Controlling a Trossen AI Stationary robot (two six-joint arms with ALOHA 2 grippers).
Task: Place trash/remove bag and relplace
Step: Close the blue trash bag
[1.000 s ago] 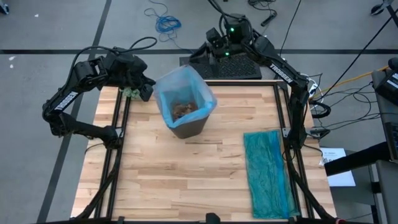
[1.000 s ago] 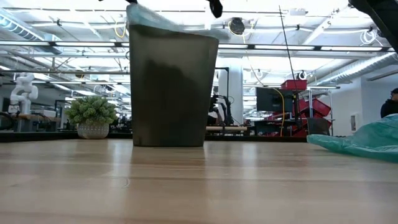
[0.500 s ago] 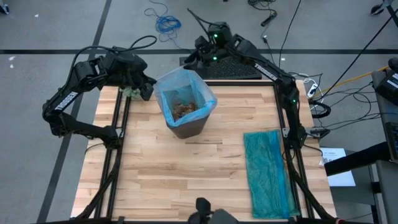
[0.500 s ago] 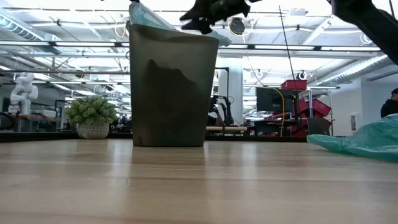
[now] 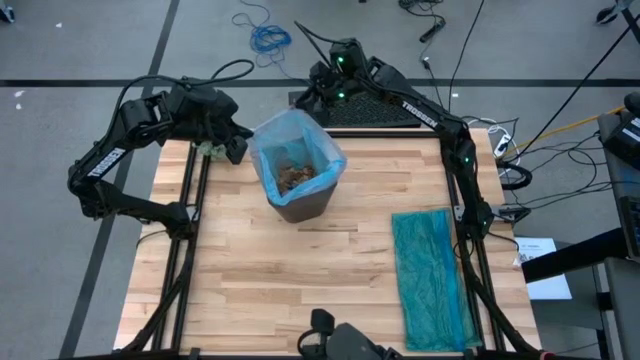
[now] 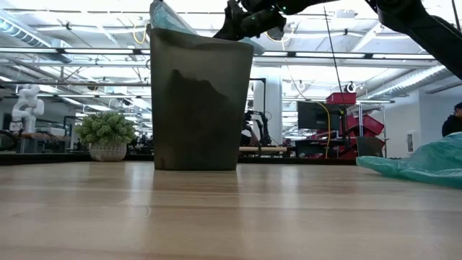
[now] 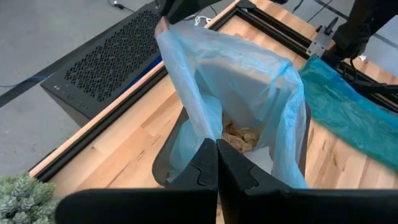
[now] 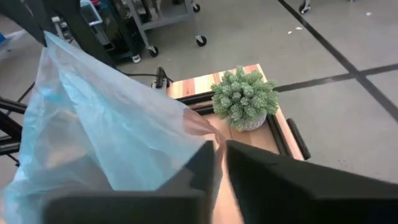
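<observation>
High view: dark plastic waste bin (image 5: 302, 203) stood at the table's far middle, lined with the thin sky-blue translucent bag (image 5: 262, 142); brown crumpled trash (image 5: 295, 175) lay inside. My left gripper (image 5: 236, 143) sat at the bag's left rim, my right gripper (image 5: 318, 97) at its far rim. A darker teal plastic bag (image 5: 430, 275) lay flat at the right.

Low view: my right arm reached over the bin's top edge.

Left wrist view: my fingers (image 7: 205, 168) were together, clamped on the blue film.

Right wrist view: my fingers (image 8: 202, 163) were nearly together on a fold of liner, beside the green fuzzy potted plant (image 8: 244, 98).

Judgement: I should lift both rims evenly, straight up, keeping the mouth gathered so no trash spills.
</observation>
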